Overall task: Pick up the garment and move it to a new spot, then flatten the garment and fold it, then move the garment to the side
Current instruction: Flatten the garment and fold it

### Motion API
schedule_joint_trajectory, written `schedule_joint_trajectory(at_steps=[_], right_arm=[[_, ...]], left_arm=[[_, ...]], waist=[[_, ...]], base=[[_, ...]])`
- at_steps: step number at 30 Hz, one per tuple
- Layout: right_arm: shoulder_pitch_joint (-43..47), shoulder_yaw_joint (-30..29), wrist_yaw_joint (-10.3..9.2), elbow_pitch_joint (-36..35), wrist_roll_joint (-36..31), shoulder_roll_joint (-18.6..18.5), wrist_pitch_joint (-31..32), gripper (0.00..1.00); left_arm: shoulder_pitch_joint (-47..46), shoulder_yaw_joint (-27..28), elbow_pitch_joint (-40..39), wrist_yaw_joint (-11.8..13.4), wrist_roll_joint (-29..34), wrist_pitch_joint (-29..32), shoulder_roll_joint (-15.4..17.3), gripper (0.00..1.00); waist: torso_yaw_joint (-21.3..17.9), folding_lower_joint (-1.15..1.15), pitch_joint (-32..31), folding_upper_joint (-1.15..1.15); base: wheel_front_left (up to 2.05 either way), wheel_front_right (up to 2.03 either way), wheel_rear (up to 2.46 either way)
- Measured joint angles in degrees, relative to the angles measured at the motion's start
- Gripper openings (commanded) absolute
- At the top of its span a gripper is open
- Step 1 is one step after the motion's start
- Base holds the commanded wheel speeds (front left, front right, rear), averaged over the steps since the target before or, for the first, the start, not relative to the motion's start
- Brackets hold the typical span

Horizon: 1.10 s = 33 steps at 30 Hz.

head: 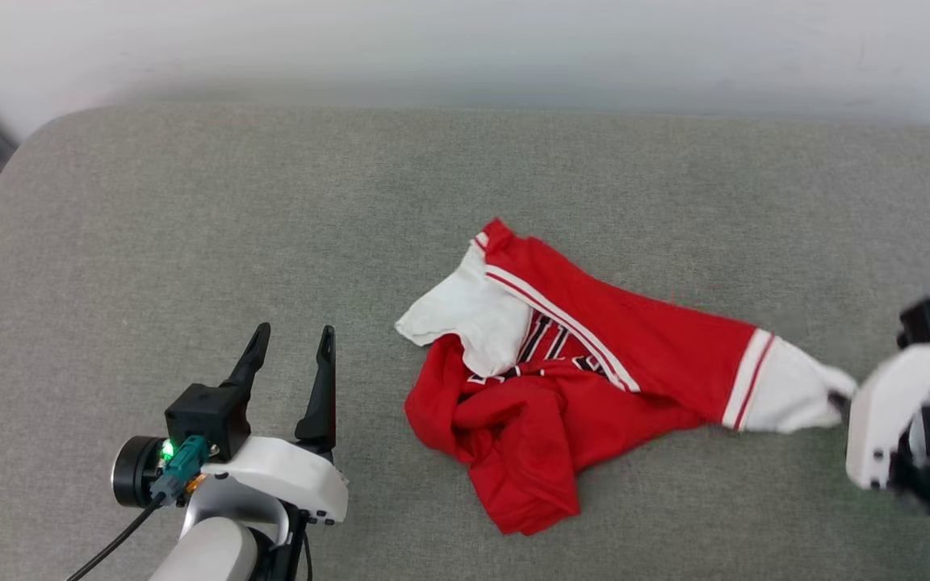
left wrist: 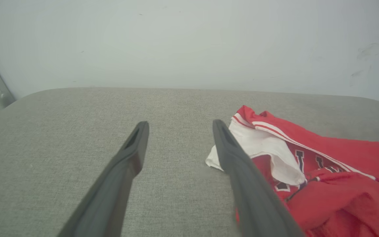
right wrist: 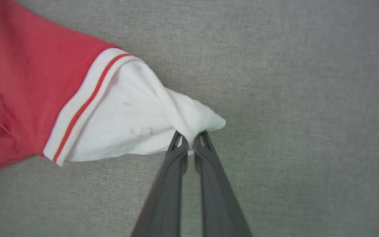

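at the far right, right gripper [right wrist: 190,140]: fingers [right wrist: 173,184] pressed almost fully together, pinching the bunched tip of one white sleeve [right wrist: 133,125] of the garment [right wrist: 28,82]; a bit of cloth is squeezed between the tips.
at the lower left, left gripper [head: 295,335]: fingers spread wide with nothing between them, over bare bench [head: 190,202] just beside the garment.
garment: red jersey t-shirt, crumpled on the grey fabric-covered bench, right of centre; the pinched sleeve, with its red-and-white trim, is drawn out toward the right gripper; the other white sleeve [head: 473,315] is folded over the chest.
hidden: black, white-outlined chest lettering [head: 550,343] mostly buried in folds, unreadable.
hard to tell: head view hides the right fingers behind the white housing; left wrist view overlaps one left finger with the folded sleeve, contact unclear.
behind: pale wall [head: 465,48].
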Motion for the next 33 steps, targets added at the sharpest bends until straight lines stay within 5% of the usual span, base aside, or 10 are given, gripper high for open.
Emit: schedule_joint_trajectory(at_steps=[2,3,4,5,19,28,33], right_arm=[[3.99,-3.49,0.00,-0.79,-1.52,1.96,0.47,0.07],[5.58,-4.98,0.00,-1.24,-2.24,3.21,0.31,0.36],[6.87,-5.93,0.00,-1.85,-3.03,4.36,-0.55,0.94],[7.78,-7.03,0.00,-2.55,-3.70,5.41,-1.69,1.00],[15.81,-9.14,-0.01,-16.11,-11.00,12.18,-33.43,1.00],[22.87,-4.58,-0.01,-22.76,-13.36,14.39,-37.64,1.00],[24.83,-3.68,-0.01,-26.98,-13.44,15.35,-37.61,1.00]], left_arm=[[0.38,0.01,-0.36,0.30,-0.26,0.43,0.26,1.00],[0.46,0.04,-0.52,0.33,-0.33,0.59,0.41,1.00],[0.51,0.00,-0.62,0.42,-0.34,0.69,0.49,1.00],[0.56,0.02,-0.75,0.48,-0.34,0.86,0.58,1.00],[4.22,-0.02,-1.25,1.85,-0.96,2.59,2.23,1.00],[6.94,0.63,-1.59,2.78,-2.88,4.76,3.60,1.00],[4.43,0.48,-2.72,1.20,-3.41,8.61,5.71,1.00]], waist=[[-0.21,0.00,0.00,0.00],[-0.29,0.00,-0.04,0.00],[-0.35,0.00,-0.14,0.00],[-0.39,0.00,-0.28,0.00],[-0.98,0.00,-4.81,0.00],[-2.13,0.00,-8.10,0.00],[-3.32,-0.01,-7.70,0.00]], base=[[0.00,0.00,0.00],[0.00,0.00,0.00],[0.00,0.00,0.00],[0.00,0.00,0.00],[0.00,0.00,0.00],[0.00,0.00,0.00],[0.00,0.00,0.00]])
